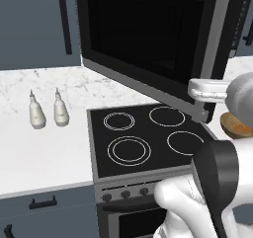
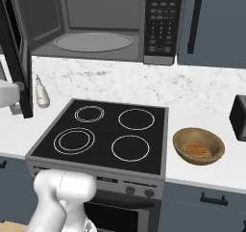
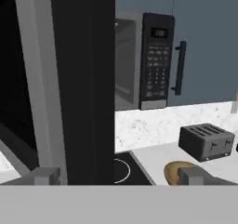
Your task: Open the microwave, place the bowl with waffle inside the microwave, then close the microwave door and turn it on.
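Swinging wide at left, microwave door (image 2: 17, 48) stands open, gripper (image 3: 118, 176) spread either side of its edge, pinching nothing. Microwave (image 2: 103, 24) cavity bare. Stove (image 2: 103, 135) centre. Bowl with waffle (image 2: 198, 146) on counter (image 2: 211, 173) right: likely light, rigid, smooth wood; pinch rim, keep level.

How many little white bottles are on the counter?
2. One white bottle and a second bottle stand side by side on the counter, left of the stove, under the blue wall cabinet.
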